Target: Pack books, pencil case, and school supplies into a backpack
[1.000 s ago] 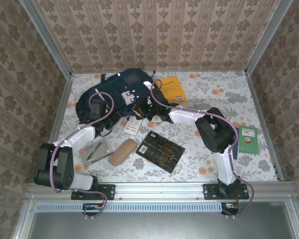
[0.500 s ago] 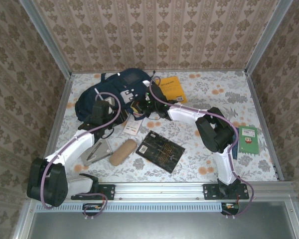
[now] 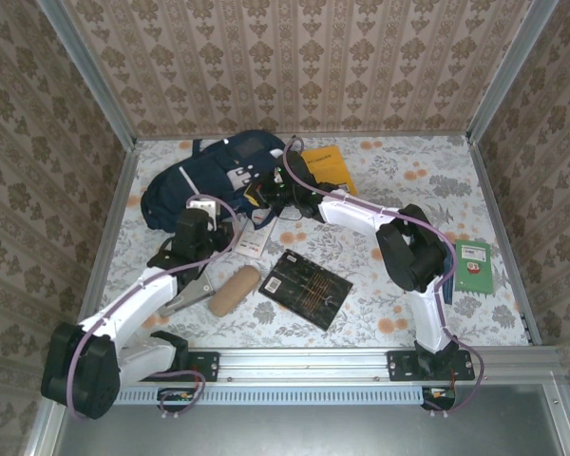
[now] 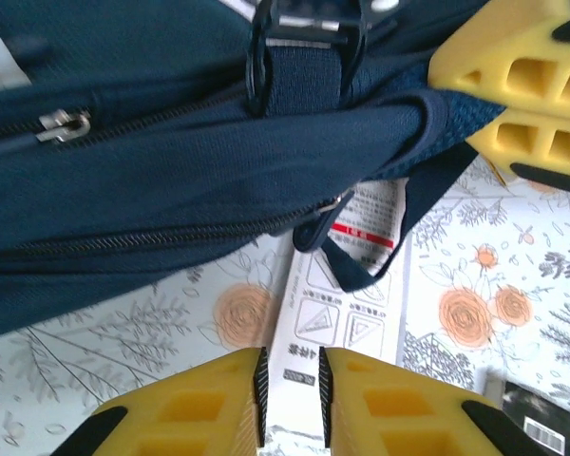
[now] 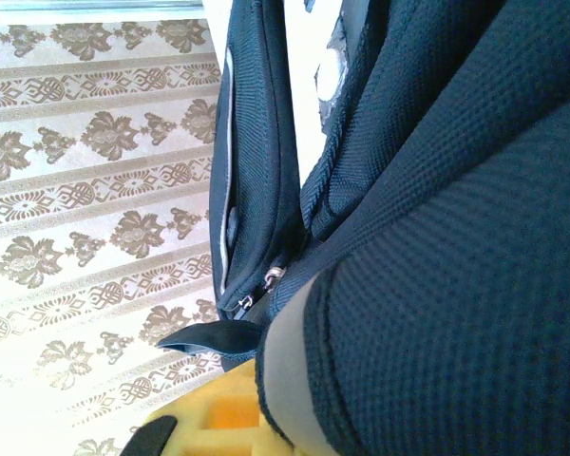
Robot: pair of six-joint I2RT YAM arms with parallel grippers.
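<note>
The navy backpack (image 3: 204, 185) lies at the back left. My right gripper (image 3: 269, 193) is shut on fabric at its right edge; in the right wrist view the backpack fabric (image 5: 437, 237) lies over one yellow finger (image 5: 214, 427). My left gripper (image 4: 293, 399) hovers over the near end of the white packet (image 4: 347, 304) with red print, its jaws a narrow gap apart and nothing gripped. A backpack strap lies across the packet's far end. The tan pencil case (image 3: 233, 290) lies by the left arm. The grey angular piece (image 3: 192, 290) is partly hidden under that arm.
A black book (image 3: 309, 288) with gold pattern lies front centre. The orange-yellow book (image 3: 330, 169) sits behind the right arm. The green book (image 3: 475, 266) lies at the right on a dark blue one (image 3: 450, 277). Papered walls enclose the table.
My left gripper has left the backpack and swung right and nearer, over the white packet. My right gripper has moved up and left with the backpack's edge.
</note>
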